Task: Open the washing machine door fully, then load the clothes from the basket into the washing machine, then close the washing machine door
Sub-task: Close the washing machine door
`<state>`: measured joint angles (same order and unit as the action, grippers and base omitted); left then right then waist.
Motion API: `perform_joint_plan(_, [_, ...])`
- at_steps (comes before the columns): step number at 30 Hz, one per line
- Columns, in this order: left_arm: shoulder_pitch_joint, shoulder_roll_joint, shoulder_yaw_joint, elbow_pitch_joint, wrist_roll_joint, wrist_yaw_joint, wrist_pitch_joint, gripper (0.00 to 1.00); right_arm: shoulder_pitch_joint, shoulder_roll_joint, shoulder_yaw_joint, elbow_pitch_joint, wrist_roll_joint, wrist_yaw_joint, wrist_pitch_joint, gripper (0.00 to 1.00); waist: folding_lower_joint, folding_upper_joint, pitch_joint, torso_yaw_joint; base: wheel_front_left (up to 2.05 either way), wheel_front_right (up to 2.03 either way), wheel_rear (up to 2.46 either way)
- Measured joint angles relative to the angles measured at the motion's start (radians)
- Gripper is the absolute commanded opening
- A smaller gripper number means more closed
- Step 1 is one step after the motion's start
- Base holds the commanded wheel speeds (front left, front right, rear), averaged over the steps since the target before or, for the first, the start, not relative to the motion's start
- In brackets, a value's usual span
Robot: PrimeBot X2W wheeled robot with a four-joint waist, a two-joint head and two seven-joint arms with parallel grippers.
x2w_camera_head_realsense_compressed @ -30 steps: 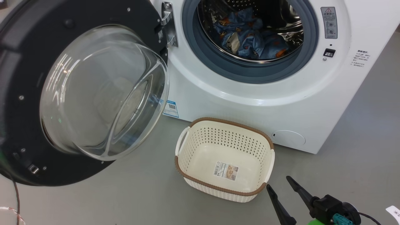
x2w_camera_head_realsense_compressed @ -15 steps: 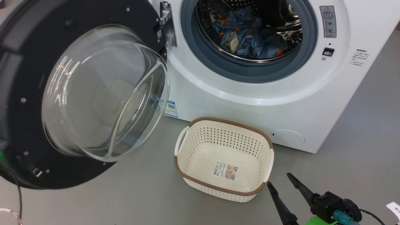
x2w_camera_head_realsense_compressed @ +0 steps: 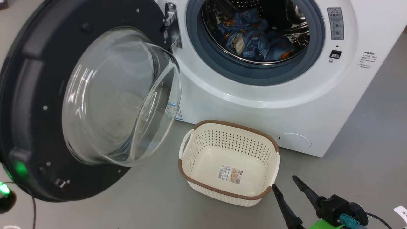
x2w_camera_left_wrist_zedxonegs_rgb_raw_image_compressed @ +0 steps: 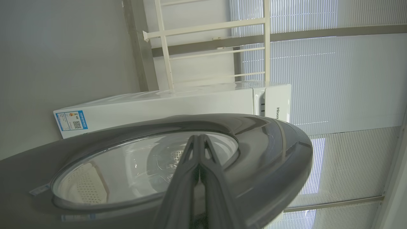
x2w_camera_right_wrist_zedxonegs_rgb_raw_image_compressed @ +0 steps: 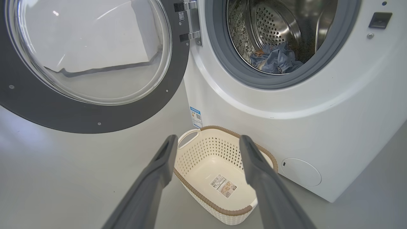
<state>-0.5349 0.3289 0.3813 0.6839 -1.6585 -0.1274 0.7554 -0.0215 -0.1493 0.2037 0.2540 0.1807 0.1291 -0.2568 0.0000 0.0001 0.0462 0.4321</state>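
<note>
The washing machine [x2w_camera_head_realsense_compressed: 254, 105] stands with its drum open, and the clothes [x2w_camera_head_realsense_compressed: 254, 38], blue with orange prints, lie inside the drum. The washing machine door [x2w_camera_head_realsense_compressed: 38, 95] hangs open on its left hinge, its glass bowl [x2w_camera_head_realsense_compressed: 120, 95] bulging toward the basket. The basket [x2w_camera_head_realsense_compressed: 235, 125] sits empty on the floor in front of the machine. My right gripper [x2w_camera_head_realsense_compressed: 284, 182] is open and holds nothing, just right of the basket's near corner. In the left wrist view my left gripper [x2w_camera_left_wrist_zedxonegs_rgb_raw_image_compressed: 198, 137] is shut and empty, its fingers lying over the door's outer face [x2w_camera_left_wrist_zedxonegs_rgb_raw_image_compressed: 270, 152].
Grey floor surrounds the basket and machine. A dark part with a green light [x2w_camera_head_realsense_compressed: 4, 190] and a thin cable show at the lower left, behind the door. The left wrist view shows a white frame [x2w_camera_left_wrist_zedxonegs_rgb_raw_image_compressed: 165, 47] and window blinds beyond the machine.
The door has swung a little rightward, toward the machine's opening, and the green-lit part has come into view behind its lower edge. The right gripper and basket have stayed put.
</note>
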Motion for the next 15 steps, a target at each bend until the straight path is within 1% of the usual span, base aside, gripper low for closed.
perform_joint_plan(3, [0.023,-0.022,-0.004,-0.03,-0.006,0.0,0.024,0.0,0.0,0.005,-0.003,0.0,0.0,0.0,0.0,1.0,0.0,0.0,0.0,0.002,0.0,0.0,0.0])
perform_joint_plan(11, [0.101,-0.074,-0.044,-0.135,-0.025,0.0,0.127,0.0,0.0,0.02,-0.022,-0.006,0.0,0.0,0.0,1.0,0.0,0.0,-0.004,-0.001,0.0,0.0,0.0])
perform_joint_plan(15, [0.141,-0.087,-0.064,-0.203,-0.026,0.003,0.163,0.0,0.001,0.024,-0.026,-0.01,0.0,0.0,0.0,1.0,-0.0001,0.0,-0.004,-0.003,0.0,0.0,0.0])
